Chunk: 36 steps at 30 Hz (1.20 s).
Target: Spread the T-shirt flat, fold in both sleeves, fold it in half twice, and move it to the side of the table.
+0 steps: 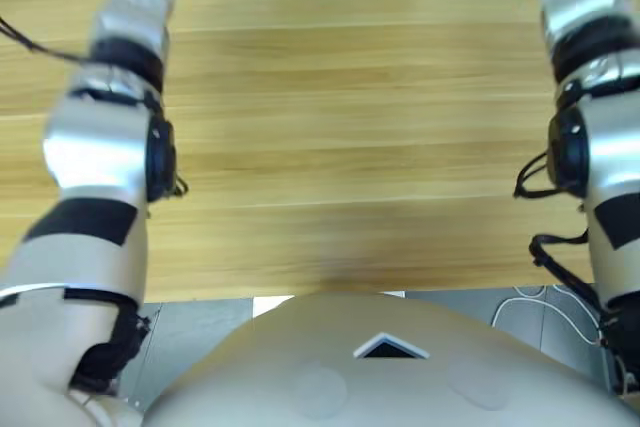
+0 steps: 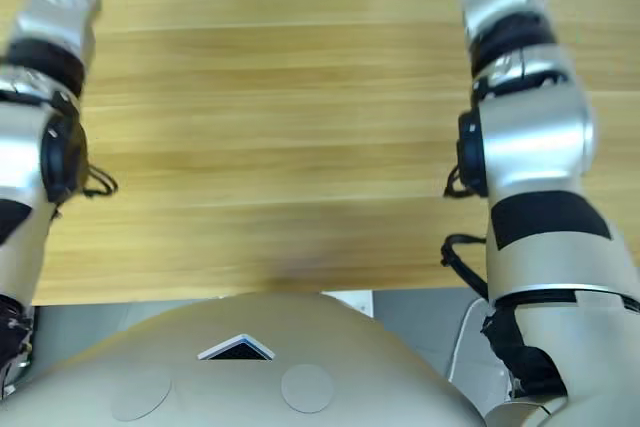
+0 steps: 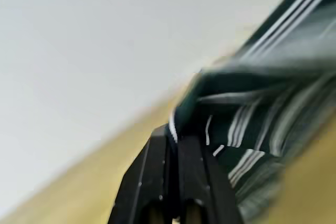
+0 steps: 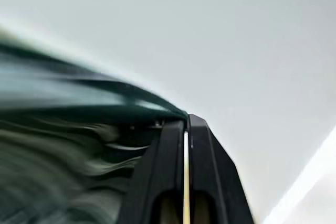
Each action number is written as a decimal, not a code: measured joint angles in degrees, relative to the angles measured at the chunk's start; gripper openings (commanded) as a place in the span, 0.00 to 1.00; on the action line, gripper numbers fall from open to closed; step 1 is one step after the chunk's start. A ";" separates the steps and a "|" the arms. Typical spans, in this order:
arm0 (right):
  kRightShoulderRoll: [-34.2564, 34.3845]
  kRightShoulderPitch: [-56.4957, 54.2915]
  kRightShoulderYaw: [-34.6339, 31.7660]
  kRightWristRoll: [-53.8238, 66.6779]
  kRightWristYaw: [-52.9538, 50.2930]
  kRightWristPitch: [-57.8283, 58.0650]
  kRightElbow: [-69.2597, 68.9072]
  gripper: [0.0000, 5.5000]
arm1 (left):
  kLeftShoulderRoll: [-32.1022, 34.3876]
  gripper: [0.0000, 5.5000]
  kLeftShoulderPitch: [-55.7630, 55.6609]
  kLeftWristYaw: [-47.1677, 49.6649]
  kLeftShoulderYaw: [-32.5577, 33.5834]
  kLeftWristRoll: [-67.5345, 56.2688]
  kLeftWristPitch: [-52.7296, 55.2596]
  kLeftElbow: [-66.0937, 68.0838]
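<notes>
The T-shirt (image 3: 252,129) is showing as dark green cloth with thin white stripes, bunched and rumpled, and both claws are gripping it over the far part of the counter (image 1: 330,147). The counter is the largest thing here, a pale wooden top with long grain lines running from its left edge to its right edge. Its near edge is lying straight across below the arms. Both arms are stretching across it toward the far side, the left arm along the left side and the right arm along the right, well apart from each other. From the head, a small patch of the green cloth is peeking in at the far side of the counter, between the two arms and nearer the right one. Whether the T-shirt is resting on the wood or hanging lifted off it, I cannot tell.

The left claw (image 3: 173,137) is pinching shut on a folded edge of the cloth. Its two black fingers are pressing together with a sliver of fabric caught between the tips. Striped folds are bulging out just beside them, and yellow wood is showing beneath. The right claw (image 4: 186,121) is likewise squeezing closed, with a hairline pale gap running between its fingers. The green cloth is meeting its tips and streaming away to one side in blurred folds.

Beyond the near edge, a white cable (image 1: 545,302) is lying on the grey floor (image 1: 200,322).
</notes>
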 measured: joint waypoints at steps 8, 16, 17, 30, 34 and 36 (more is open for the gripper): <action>-9.22 36.07 7.61 12.90 38.21 -22.39 -19.62 0.00 | 6.09 0.00 34.50 -39.91 -3.64 -20.73 -19.65 -30.85; -21.60 58.17 4.14 21.42 45.51 -15.55 -48.28 0.00 | 15.97 0.00 59.94 -37.25 -0.41 -17.95 -13.51 -56.01; -21.79 59.25 3.45 21.18 45.43 -14.66 -49.55 0.00 | 15.96 0.00 60.23 -36.37 -0.41 -15.78 -13.32 -55.94; -24.01 71.10 -4.61 11.50 43.00 -6.55 -59.51 0.17 | 17.73 0.22 65.27 -27.58 -0.81 -6.04 -13.35 -59.78; -24.03 71.67 -5.65 9.38 42.92 -5.47 -61.48 0.29 | 20.62 0.33 74.06 -31.94 -0.65 -18.07 -10.90 -66.29; -24.08 71.89 -6.74 8.19 42.53 -5.09 -62.08 0.33 | 20.96 0.37 75.96 -34.21 -0.30 -26.37 -10.85 -70.91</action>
